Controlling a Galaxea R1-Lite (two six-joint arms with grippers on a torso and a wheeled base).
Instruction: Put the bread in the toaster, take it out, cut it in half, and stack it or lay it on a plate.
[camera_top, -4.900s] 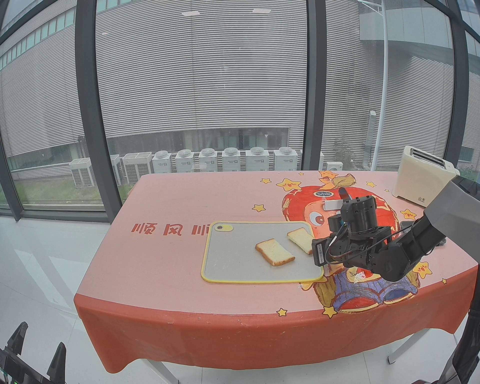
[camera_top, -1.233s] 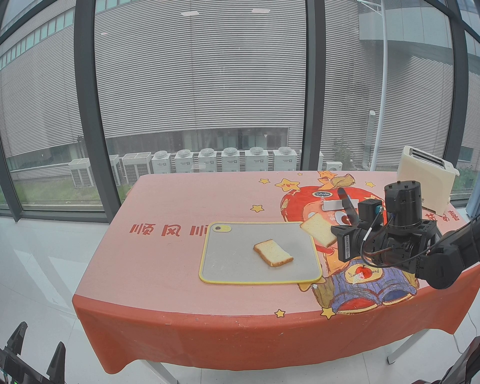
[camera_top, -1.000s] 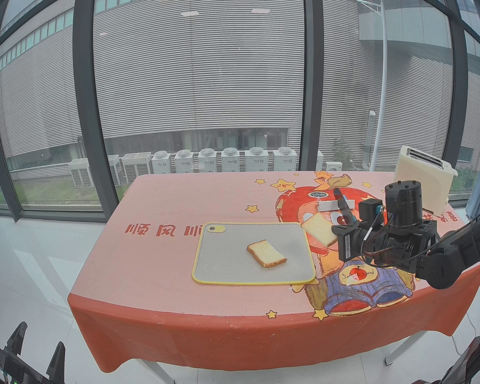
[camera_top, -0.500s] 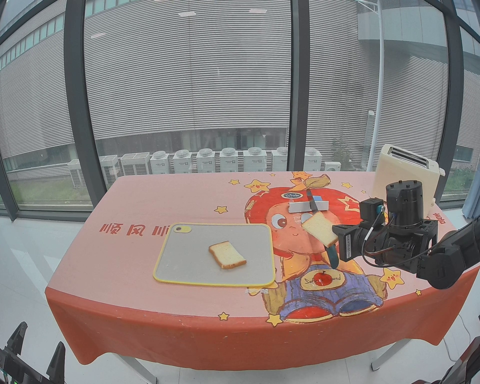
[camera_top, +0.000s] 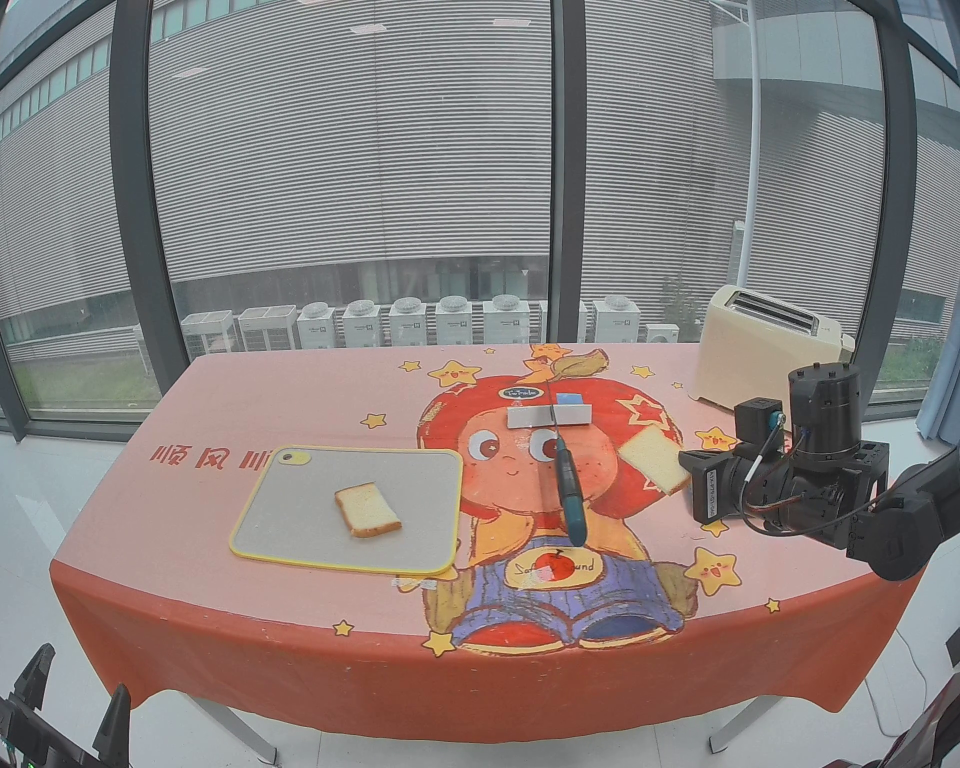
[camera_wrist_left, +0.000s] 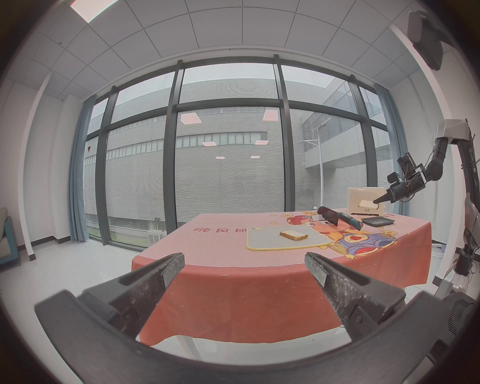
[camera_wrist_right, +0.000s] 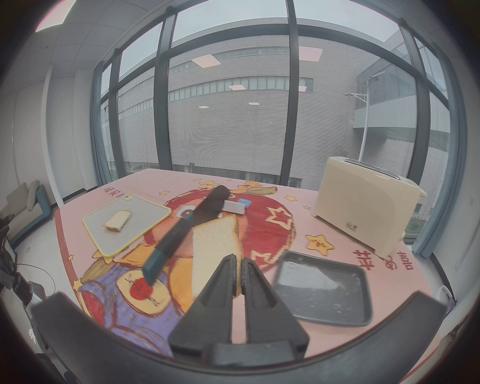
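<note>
My right gripper (camera_top: 688, 468) hangs above the table's right part, shut on a slice of bread (camera_top: 654, 458) that it holds off the cloth. The right wrist view has the same slice (camera_wrist_right: 214, 249) upright between the closed fingers (camera_wrist_right: 226, 280). The cream toaster (camera_top: 765, 345) stands at the far right, behind the gripper. A second slice (camera_top: 368, 509) lies on the grey cutting board (camera_top: 300, 500). A knife (camera_top: 568, 482) with a teal handle lies mid-table. My left gripper (camera_wrist_left: 245, 265) is open, low and well away from the table.
A black tray (camera_wrist_right: 322, 287) lies on the cloth in front of the toaster (camera_wrist_right: 367, 202). A small white and blue block (camera_top: 545, 415) sits at the knife's tip. The orange cloth's front edge (camera_top: 480, 650) is near.
My right gripper has taken one slice off the cutting board and lifted it. The head view has since swung right, so the board slid left and the toaster came further in.
</note>
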